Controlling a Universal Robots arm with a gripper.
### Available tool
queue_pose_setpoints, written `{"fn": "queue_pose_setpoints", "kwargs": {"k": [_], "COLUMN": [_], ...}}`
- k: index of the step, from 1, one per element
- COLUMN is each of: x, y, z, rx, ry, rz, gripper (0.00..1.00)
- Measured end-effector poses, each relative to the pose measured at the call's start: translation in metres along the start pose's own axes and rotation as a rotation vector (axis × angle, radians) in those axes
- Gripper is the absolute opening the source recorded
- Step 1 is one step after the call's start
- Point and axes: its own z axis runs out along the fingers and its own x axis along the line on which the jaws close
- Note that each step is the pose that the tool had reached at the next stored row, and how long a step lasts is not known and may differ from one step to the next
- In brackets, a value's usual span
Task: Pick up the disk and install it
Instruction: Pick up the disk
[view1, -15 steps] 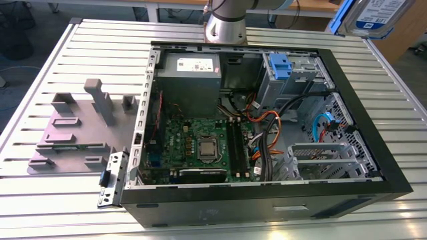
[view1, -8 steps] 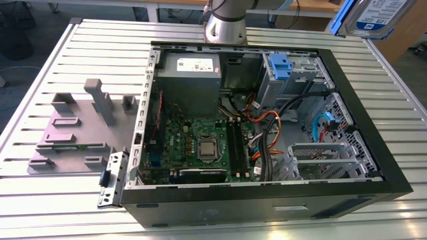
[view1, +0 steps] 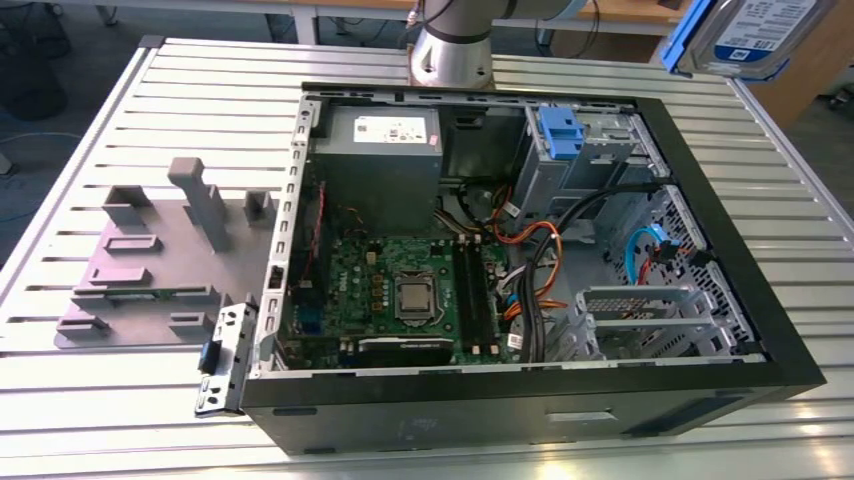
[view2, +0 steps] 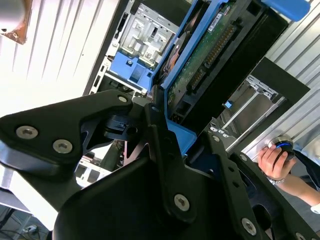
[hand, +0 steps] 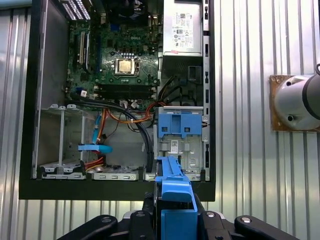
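gripper (hand: 174, 202) seemingly around disk (view1: 751, 35)

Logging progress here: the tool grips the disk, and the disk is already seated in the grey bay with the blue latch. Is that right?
Not seated. The tool does grip the disk, but in the exterior view the disk hangs in the air beyond the far corner of the case, and the first wrist view shows the grey bay with the blue latch without it.

Exterior view above open case (view1: 467, 415), both wrist views nearer
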Motion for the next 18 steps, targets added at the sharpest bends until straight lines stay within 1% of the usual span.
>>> {"fn": "queue_pose_setpoints", "kwargs": {"k": [18], "x": [0.0048], "y": [-0.0001], "z": [0.0004], "rx": [0.0000], "ry": [0.0001], "rz": [0.000], "gripper": [0.37]}}
